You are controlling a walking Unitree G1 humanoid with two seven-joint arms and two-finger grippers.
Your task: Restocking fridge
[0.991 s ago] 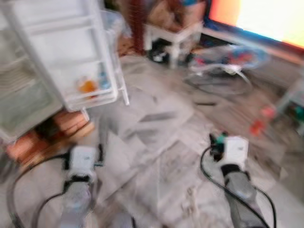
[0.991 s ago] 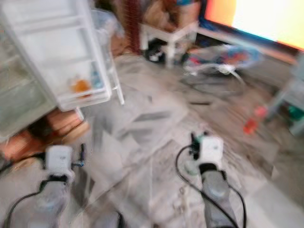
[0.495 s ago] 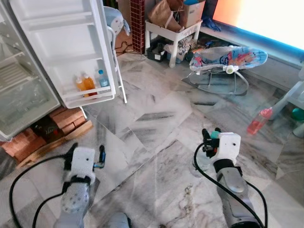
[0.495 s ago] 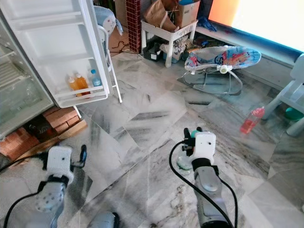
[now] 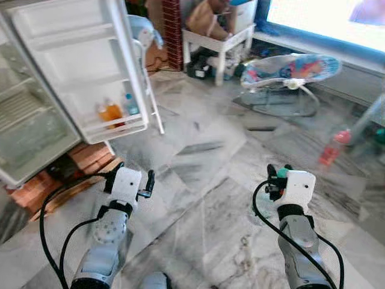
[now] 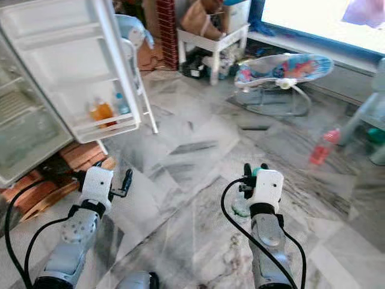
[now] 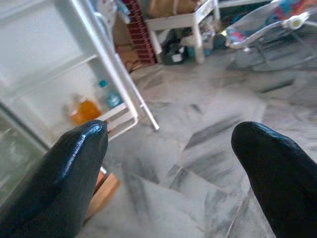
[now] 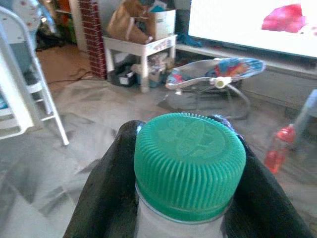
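motion blur is smearing the small bottles (image 5: 114, 111) sitting in the open white fridge door (image 5: 84, 66), hiding their labels.

1. Grey-veined marble floor (image 5: 198, 156) across the middle and bottom of the frame.
2. Baby bouncer (image 5: 289, 67) at upper right, on the floor.
3. White stool (image 5: 218, 42) at top centre, brown bag (image 5: 207, 15) and box (image 5: 243, 12) on it.
4. Brick pillar (image 5: 172, 33) just left of the stool.
5. Red bricks (image 5: 90, 158) and wooden board (image 5: 72, 186) at left, below centre.
6. Bright TV screen (image 5: 337, 21) at top right.
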